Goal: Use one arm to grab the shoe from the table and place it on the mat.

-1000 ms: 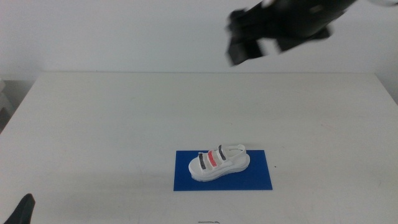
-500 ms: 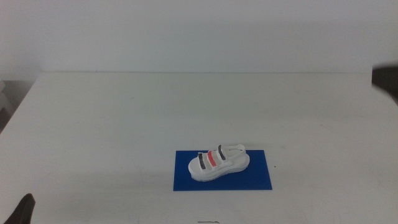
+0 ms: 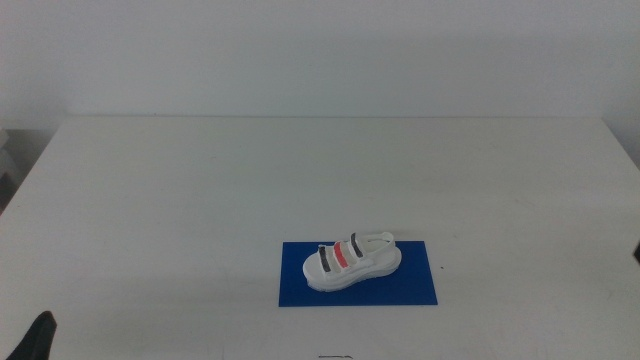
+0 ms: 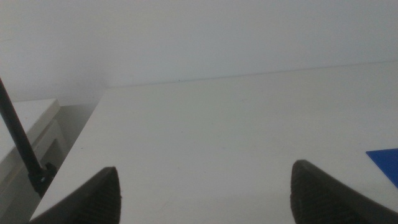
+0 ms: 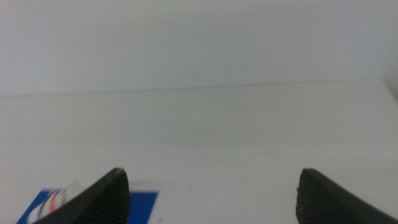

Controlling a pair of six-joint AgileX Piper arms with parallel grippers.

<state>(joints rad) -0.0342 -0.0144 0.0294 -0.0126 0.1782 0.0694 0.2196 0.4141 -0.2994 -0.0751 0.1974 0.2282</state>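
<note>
The shoe (image 3: 352, 262), a small white sandal with dark grey and red straps, lies on the dark blue mat (image 3: 418, 284) on the white table (image 3: 200, 190), near the front middle. A part of the shoe (image 5: 64, 195) and a corner of the mat (image 5: 140, 202) show in the right wrist view. A corner of the mat (image 4: 387, 160) shows in the left wrist view. My left gripper (image 4: 205, 193) is open and empty at the table's front left; its tip shows in the middle view (image 3: 38, 338). My right gripper (image 5: 211, 193) is open and empty, out of the middle view at the right.
The table's far edge (image 3: 330, 117) meets a plain white wall. A dark cable (image 4: 22, 146) and a pale ledge (image 4: 28, 118) stand beyond the table's left edge in the left wrist view.
My right arm, high above the table's back right a second ago, has pulled away to the right and left the middle view. The shoe and mat have not moved.
</note>
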